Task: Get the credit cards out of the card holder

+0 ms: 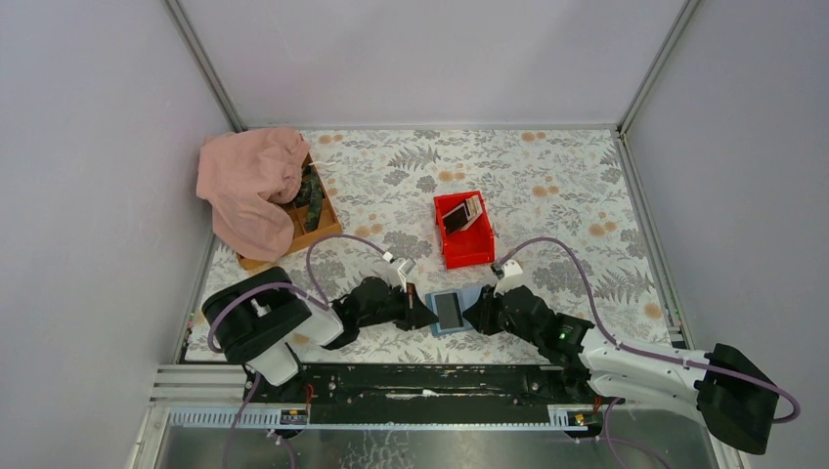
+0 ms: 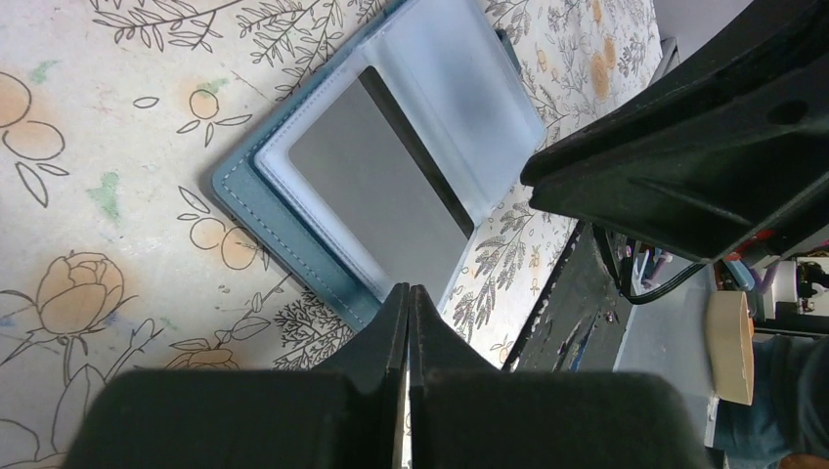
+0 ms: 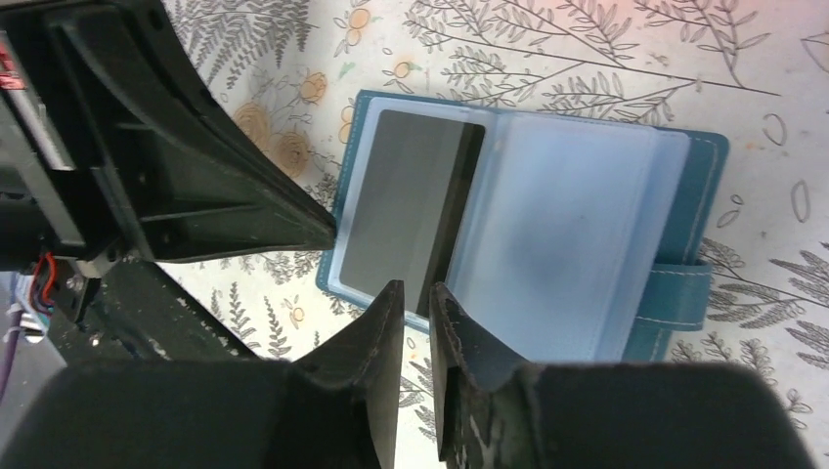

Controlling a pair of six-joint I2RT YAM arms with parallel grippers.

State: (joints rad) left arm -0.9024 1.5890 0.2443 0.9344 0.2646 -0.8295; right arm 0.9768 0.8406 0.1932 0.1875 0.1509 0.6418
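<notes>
Card holder lies open; left fingers pressed together, right fingers narrowly apart.

You are looking at a floral-covered table carrying a red bin. The open card holder is lying just nearer than the bin, and a wooden tray, half under a pink cloth, is sitting well to the bin's left.

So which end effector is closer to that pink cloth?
Left. The left end effector is at the card holder's left edge, the side toward the pink cloth; the right end effector is at its right edge, farther away.
</notes>
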